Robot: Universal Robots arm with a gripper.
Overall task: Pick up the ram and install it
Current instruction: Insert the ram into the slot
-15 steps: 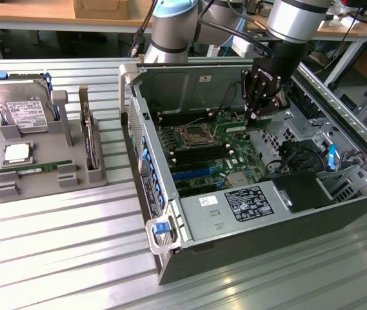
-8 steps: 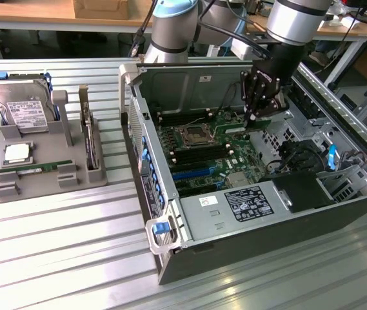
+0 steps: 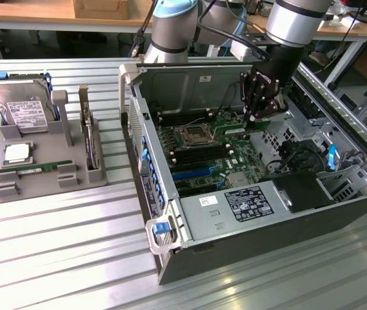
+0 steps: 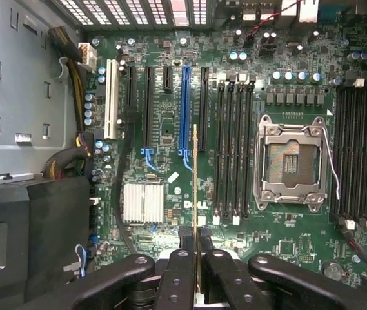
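so your claw (image 4: 197, 248) is clamped on the long thin green ram stick (image 4: 196, 187), held edge-on above the green motherboard (image 4: 170, 123) inside the open grey computer case (image 3: 235, 226), near the black memory slots (image 4: 235, 148) beside the silver cpu socket (image 4: 291, 161). risk i'd guess: if the stick is tilted or off the slot line, it'll jam or scrape the board.

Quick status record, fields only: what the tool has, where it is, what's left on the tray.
tool: tool shut on ram
ram: ram held edge-on between the fingers, above the motherboard
position: over motherboard inside case, not yet in a slot
slots: memory slots beside CPU socket empty
tray: tray holds second ram stick, hard drive, processor
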